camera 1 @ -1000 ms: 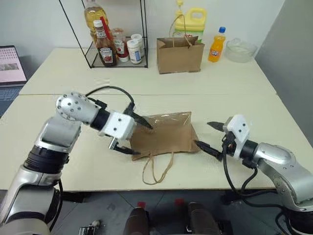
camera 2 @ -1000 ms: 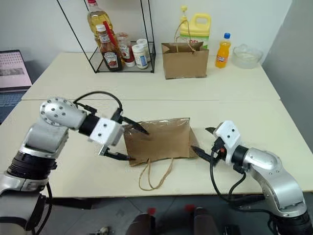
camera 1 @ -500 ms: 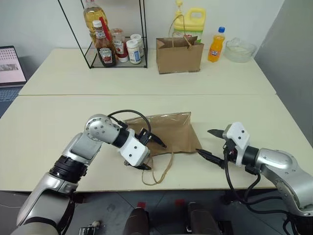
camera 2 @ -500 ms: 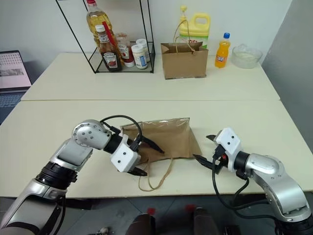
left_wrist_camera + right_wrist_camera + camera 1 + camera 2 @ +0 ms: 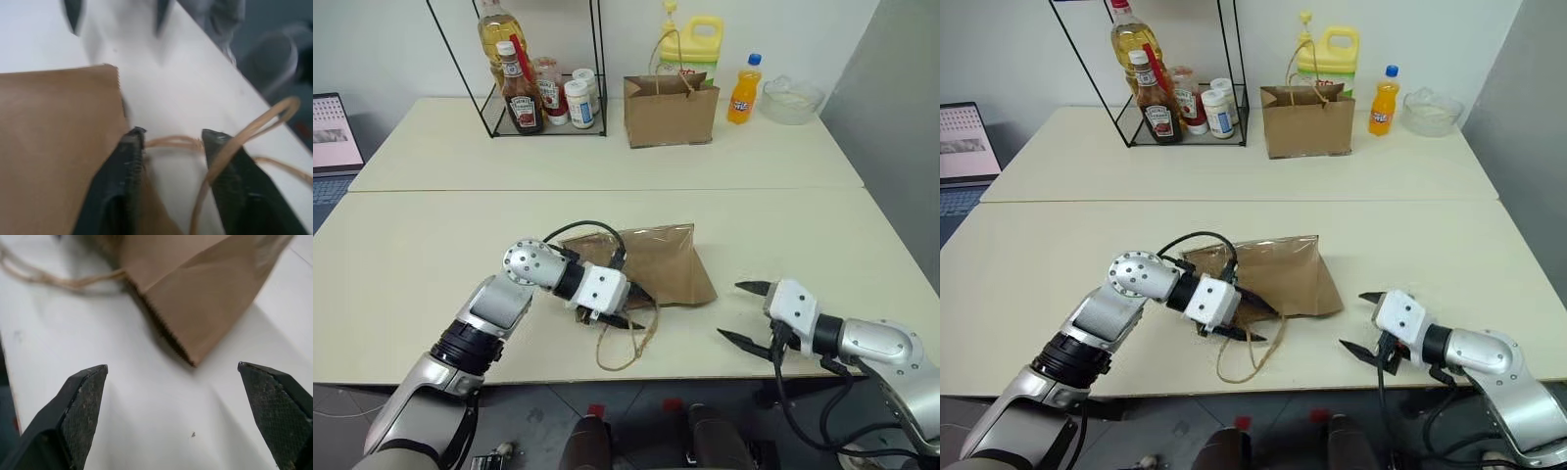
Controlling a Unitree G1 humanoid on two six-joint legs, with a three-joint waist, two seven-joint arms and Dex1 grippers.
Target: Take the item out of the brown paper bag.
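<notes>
Creased brown paper bag [image 5: 651, 264] lying flat on pale smooth bench [image 5: 431, 245], thin string loops [image 5: 626, 343] out front. Left gripper [image 5: 628, 308] jaws narrow around a loop; right gripper [image 5: 742, 313] jaws wide, holding nothing.

Silver arms, white wrist housings, black cables, black pointed fingers [image 5: 744, 288].

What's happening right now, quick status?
Left gripper at the mouth of the brown paper bag, jaws part open among its loop handles. Right gripper jaws wide, empty, off the bag. Item not visible.

Near table [image 5: 431, 255]: flat brown paper bag [image 5: 666, 262]. Far table [image 5: 773, 157]: rack [image 5: 543, 125], bag [image 5: 671, 110].
</notes>
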